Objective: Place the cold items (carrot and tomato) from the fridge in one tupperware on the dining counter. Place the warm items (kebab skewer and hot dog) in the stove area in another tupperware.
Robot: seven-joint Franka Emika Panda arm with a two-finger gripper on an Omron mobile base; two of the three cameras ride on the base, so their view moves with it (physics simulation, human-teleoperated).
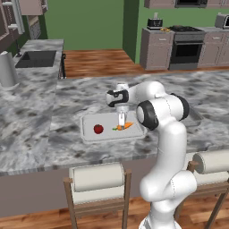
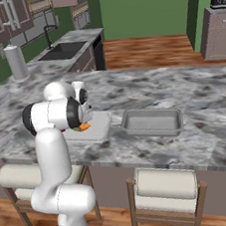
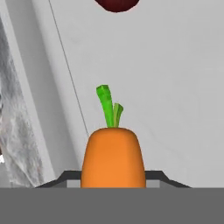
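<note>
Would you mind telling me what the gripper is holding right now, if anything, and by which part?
The gripper is shut on the carrot, gripping its thick orange body just below the green top, low over the tupperware.

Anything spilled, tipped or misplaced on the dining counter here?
Nothing stands out. The tomato sits in the tupperware, and the end effector holds the carrot low inside it. The second tupperware sits upright.

Left base view: from behind the arm, facing forward and down over the counter point(image 1: 40, 112), stove point(image 1: 185, 44) at one o'clock. Right base view: same counter, sink point(image 2: 65, 50) at eleven o'clock. Hand view: very close above the carrot point(image 3: 113, 157), inside the container point(image 3: 175, 87).
</note>
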